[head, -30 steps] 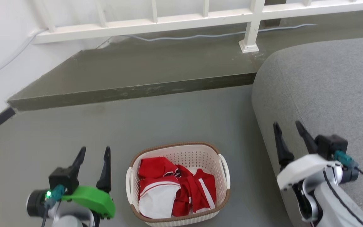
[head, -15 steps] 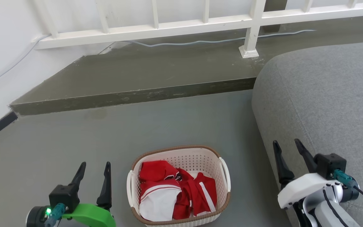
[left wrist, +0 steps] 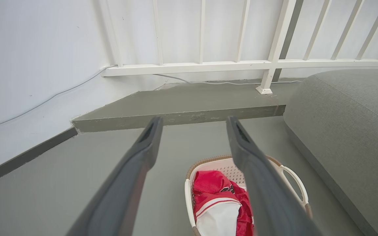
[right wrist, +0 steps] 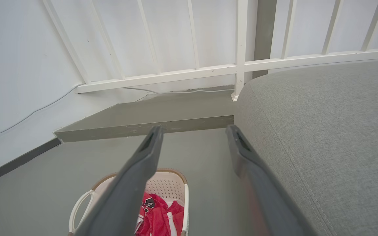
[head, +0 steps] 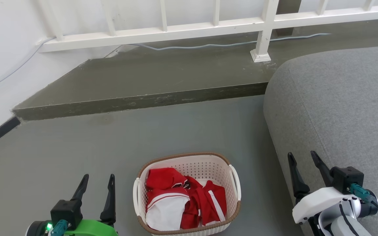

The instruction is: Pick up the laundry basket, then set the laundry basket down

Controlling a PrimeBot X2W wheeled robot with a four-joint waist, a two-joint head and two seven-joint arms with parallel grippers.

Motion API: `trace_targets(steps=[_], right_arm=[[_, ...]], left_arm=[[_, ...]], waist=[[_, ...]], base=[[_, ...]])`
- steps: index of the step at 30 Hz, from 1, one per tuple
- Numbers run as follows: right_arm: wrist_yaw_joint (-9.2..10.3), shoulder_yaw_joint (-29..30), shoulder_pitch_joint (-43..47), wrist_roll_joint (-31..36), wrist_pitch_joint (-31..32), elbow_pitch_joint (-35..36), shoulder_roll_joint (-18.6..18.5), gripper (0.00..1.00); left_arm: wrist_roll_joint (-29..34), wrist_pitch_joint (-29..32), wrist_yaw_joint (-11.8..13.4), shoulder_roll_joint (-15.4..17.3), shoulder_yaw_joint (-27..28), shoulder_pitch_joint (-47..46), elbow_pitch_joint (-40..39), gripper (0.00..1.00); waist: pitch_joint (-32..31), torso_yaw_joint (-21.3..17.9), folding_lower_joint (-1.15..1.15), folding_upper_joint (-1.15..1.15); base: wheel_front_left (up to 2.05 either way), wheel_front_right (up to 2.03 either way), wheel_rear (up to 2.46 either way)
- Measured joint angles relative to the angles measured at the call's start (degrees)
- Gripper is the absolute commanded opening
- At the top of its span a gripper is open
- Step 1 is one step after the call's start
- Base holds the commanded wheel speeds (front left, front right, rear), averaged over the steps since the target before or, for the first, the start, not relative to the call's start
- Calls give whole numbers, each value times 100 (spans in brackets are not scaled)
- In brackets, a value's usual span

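The laundry basket (head: 195,164), cream-white with a brown rim and white side handles, stands on the grey floor at the bottom centre of the head view, holding red and white clothes (head: 182,200). My left gripper (head: 98,178) is open to the basket's left, apart from it. On the basket's right my right gripper (head: 302,156) is open too, in front of the sofa. The left wrist view has the basket (left wrist: 290,173) low and to the right, partly behind a finger. In the right wrist view the basket (right wrist: 172,183) sits at the bottom, partly behind my left finger.
A grey sofa (head: 336,108) fills the right side. A raised concrete step (head: 149,82) runs across the back, with a white railing (head: 208,28) and a pale cable (head: 208,44) above it. A white wall (head: 2,65) stands at the left.
The whole head view has shifted, so the camera moved: step and basket sit slightly lower. Both grippers show lower in that view. The basket stays on the floor; both grippers stay open.
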State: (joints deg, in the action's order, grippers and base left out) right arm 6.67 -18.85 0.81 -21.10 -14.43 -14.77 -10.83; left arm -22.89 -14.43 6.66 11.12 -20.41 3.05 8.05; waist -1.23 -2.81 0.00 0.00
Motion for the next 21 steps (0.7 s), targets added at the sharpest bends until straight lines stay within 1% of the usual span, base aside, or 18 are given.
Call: trace_targets(steps=[10, 16, 17, 21], right_arm=[[8, 30, 96, 59, 0, 54, 3, 100], [10, 52, 108, 85, 0, 59, 5, 100], [10, 52, 108, 85, 0, 59, 5, 0], [-10, 22, 220, 68, 3, -77, 80, 0]], left_arm=[[96, 26, 1, -10, 82, 99, -159, 100], [146, 73, 1, -85, 137, 155, -254, 100], [146, 73, 1, -85, 137, 155, -254, 0], [138, 79, -10, -164, 92, 218, -101, 0]], waist=[[11, -13, 0, 0], [11, -6, 0, 0], [11, -6, 0, 0], [12, -5, 0, 0]], base=[[0, 0, 0], [0, 0, 0], [0, 0, 0], [0, 0, 0]])
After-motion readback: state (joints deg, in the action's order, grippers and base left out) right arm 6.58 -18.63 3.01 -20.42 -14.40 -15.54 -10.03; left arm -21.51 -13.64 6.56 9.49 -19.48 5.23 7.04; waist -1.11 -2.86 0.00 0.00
